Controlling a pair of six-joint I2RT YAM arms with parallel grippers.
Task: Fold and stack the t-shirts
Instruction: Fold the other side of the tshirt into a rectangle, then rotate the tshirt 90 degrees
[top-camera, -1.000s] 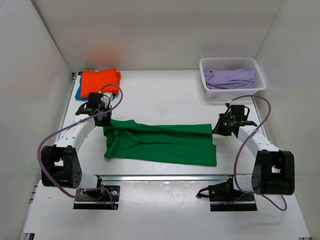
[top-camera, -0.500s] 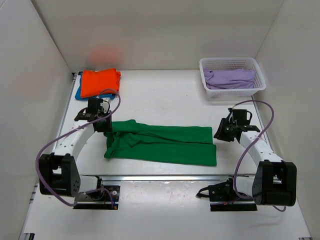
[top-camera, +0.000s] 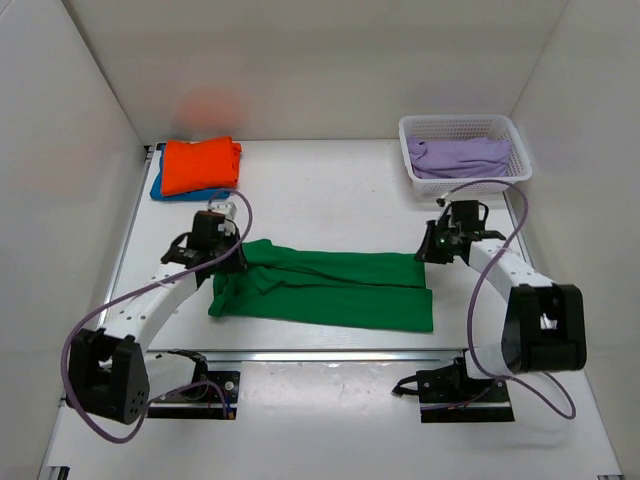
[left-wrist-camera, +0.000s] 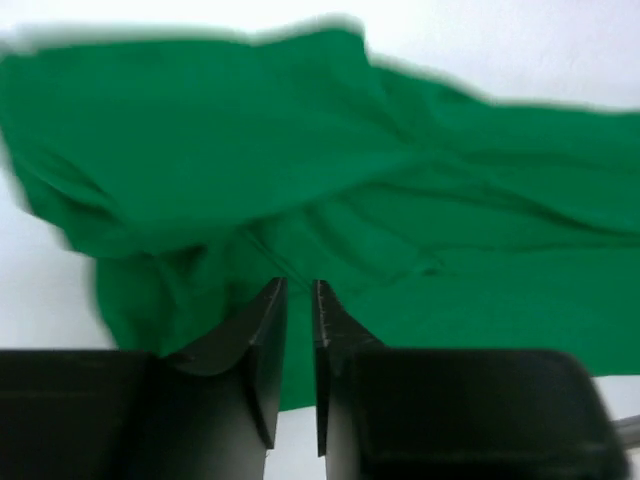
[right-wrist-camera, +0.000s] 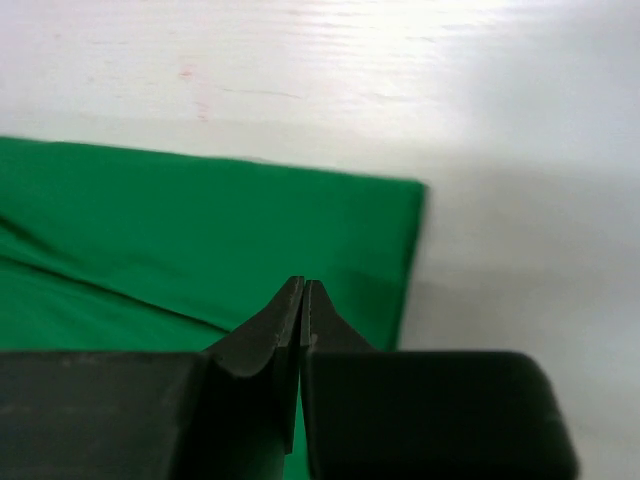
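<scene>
Shirts | green shirt (top-camera: 325, 288) lies folded lengthwise on table (top-camera: 320, 200) | left pincer (left-wrist-camera: 298, 292) slightly spread over green shirt's bunched left end | right pincer (right-wrist-camera: 302, 288) pressed together, empty, above green shirt's far right corner | orange shirt (top-camera: 200, 163) folded atop blue shirt (top-camera: 160, 186), beyond green shirt's left end

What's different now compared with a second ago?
The left gripper moved right and nearer over the left end of the green shirt. Its jaws now stand slightly apart. The right gripper, shut, shifted slightly back and left at the shirt's right corner. The green shirt barely changed; the orange shirt and the basket stayed put.
</scene>
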